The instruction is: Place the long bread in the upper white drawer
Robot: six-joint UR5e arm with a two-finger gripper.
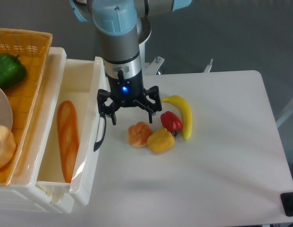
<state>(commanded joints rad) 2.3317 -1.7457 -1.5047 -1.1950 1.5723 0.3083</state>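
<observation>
- The long bread, a smooth orange-brown loaf with rounded ends, lies lengthwise inside the upper white drawer, a glossy plastic tray with a dark curved handle.
- The pincer hangs spread open and empty above the matte white surface, at 3 o'clock from the drawer.
- A lumpy round orange bun sits just below it, touching a waxy yellow bell pepper.
</observation>
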